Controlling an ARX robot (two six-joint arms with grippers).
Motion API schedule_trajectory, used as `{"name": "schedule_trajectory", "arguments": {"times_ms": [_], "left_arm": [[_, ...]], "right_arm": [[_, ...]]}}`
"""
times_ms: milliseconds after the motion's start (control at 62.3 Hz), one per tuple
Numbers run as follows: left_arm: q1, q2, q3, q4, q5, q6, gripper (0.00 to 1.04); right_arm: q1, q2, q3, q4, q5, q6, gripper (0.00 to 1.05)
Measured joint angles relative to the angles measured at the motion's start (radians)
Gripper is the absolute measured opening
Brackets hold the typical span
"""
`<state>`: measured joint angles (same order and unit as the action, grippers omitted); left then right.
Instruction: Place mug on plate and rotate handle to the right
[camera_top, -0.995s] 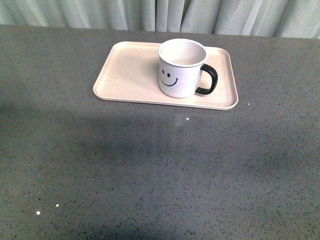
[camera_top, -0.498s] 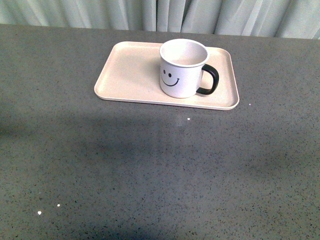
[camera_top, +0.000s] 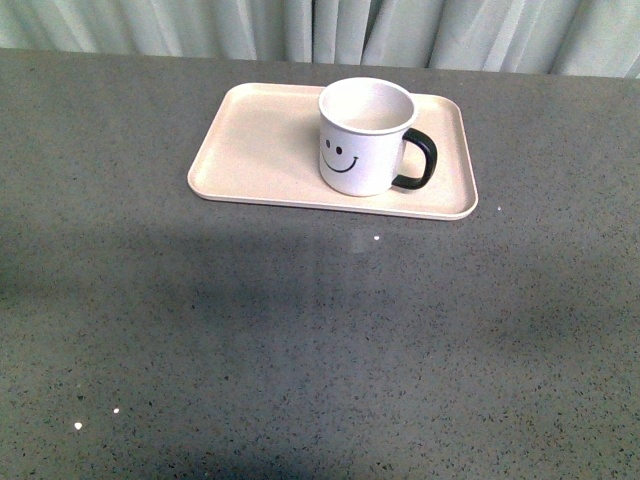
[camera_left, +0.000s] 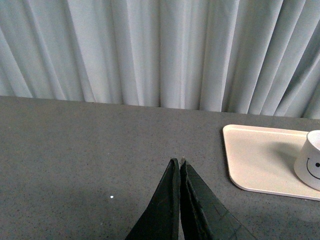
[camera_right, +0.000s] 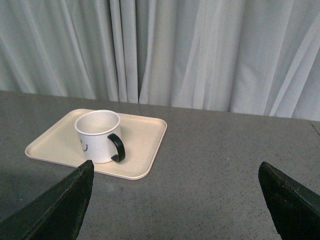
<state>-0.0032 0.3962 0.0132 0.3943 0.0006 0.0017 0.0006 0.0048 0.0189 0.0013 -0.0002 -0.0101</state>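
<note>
The white mug (camera_top: 365, 135) stands upright on the right half of the pale pink-beige plate (camera_top: 260, 150). Its smiley face looks toward the front and its black handle (camera_top: 418, 160) sticks out to the right. Neither arm shows in the front view. In the left wrist view my left gripper (camera_left: 178, 162) is shut and empty over bare table, with the plate (camera_left: 255, 155) and the mug's edge (camera_left: 311, 162) off to one side. In the right wrist view my right gripper (camera_right: 176, 170) is wide open and empty, well back from the mug (camera_right: 99, 136) and plate (camera_right: 145, 145).
The grey speckled table (camera_top: 320, 340) stretches around the plate. Pale curtains (camera_top: 320, 30) hang along the far edge. A few small white specks (camera_top: 78, 425) lie near the front left.
The picture has shifted by a few pixels; the mug and plate stand as before.
</note>
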Motion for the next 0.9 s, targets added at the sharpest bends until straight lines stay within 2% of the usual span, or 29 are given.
{"name": "schedule_trajectory", "arguments": {"times_ms": [658,754,899], "left_arm": [[0.0,-0.217,0.0,-0.215,0.0,0.0,0.01],[0.0,-0.343,0.0,-0.372,0.0,0.0,0.01],[0.0,-0.379,0.0,-0.394,0.0,0.0,0.01]], "right_arm": [[0.0,0.0,0.0,0.0,0.0,0.0,0.96],[0.0,0.0,0.0,0.0,0.0,0.0,0.96],[0.0,0.0,0.0,0.0,0.0,0.0,0.96]]}}
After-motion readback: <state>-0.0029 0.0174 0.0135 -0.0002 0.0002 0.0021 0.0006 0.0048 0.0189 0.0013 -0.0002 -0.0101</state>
